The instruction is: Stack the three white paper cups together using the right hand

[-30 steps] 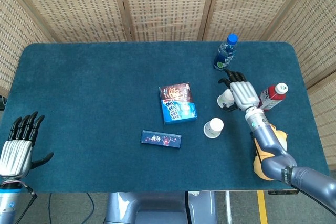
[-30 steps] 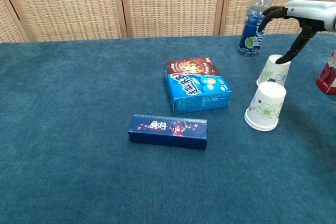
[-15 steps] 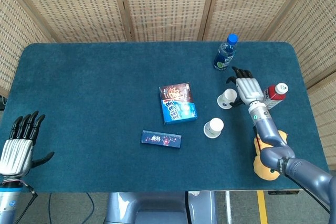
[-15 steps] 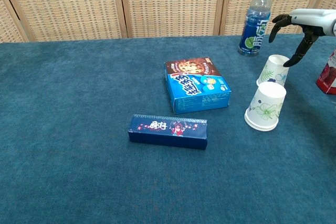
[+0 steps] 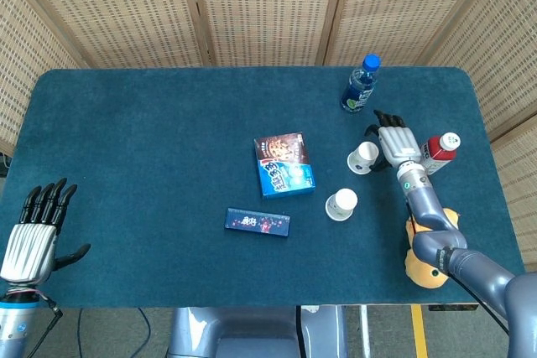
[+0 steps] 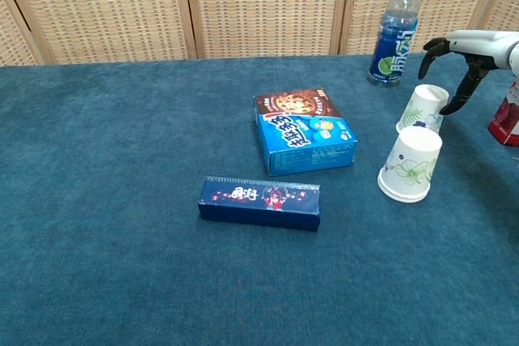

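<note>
1. Two white paper cups visible, both upside down, toward the table's point(image 5: 126, 123) right edge: far cup point(image 5: 362, 158) point(image 6: 422, 108), near cup point(image 5: 341, 204) point(image 6: 410, 163). A third can't be made out.
2. Right hand point(image 5: 398, 142) point(image 6: 470, 46) hovers just right of the far cup, fingers spread, grasping nothing.
3. Left hand point(image 5: 33, 236) at the near left corner, released, fingers apart.
4. Water bottle point(image 5: 360, 84) stands near the far edge; blue snack box point(image 5: 284, 164) mid-table.
</note>
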Robot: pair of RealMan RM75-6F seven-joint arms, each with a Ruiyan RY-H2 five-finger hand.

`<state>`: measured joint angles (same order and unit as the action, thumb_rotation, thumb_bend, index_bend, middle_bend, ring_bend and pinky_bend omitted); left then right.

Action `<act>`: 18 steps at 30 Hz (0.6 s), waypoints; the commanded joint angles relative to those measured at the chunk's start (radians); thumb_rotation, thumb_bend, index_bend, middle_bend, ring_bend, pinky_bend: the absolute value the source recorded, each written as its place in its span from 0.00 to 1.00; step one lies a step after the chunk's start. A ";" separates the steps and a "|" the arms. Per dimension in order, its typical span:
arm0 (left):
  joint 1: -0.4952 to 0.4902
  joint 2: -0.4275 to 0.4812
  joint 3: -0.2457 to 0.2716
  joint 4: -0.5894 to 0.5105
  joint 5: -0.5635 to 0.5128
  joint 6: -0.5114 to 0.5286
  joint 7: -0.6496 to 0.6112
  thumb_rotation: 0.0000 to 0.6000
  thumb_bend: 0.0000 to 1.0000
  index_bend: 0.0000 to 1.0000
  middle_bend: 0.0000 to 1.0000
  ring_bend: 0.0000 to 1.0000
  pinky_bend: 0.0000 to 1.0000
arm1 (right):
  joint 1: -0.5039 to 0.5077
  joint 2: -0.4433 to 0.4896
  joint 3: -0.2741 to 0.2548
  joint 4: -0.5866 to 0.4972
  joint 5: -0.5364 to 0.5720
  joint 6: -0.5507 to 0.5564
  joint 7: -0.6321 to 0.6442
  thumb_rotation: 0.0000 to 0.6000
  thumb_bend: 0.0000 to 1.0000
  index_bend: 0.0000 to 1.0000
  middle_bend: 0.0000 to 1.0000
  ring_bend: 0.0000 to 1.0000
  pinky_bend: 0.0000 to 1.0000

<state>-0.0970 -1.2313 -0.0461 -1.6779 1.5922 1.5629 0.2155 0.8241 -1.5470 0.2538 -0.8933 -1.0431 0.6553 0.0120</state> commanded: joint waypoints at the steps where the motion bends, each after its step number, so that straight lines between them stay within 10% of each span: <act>1: 0.000 0.000 0.000 0.000 0.000 0.000 0.003 1.00 0.08 0.00 0.00 0.00 0.00 | 0.008 -0.027 -0.002 0.041 -0.004 -0.022 0.015 1.00 0.16 0.36 0.00 0.00 0.00; 18: -0.004 -0.008 0.006 0.002 0.004 -0.010 0.014 1.00 0.08 0.00 0.00 0.00 0.00 | 0.017 -0.054 0.013 0.074 -0.056 0.011 0.063 1.00 0.16 0.49 0.00 0.00 0.00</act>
<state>-0.1008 -1.2394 -0.0404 -1.6764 1.5966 1.5533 0.2291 0.8412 -1.6136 0.2601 -0.8032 -1.0925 0.6534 0.0717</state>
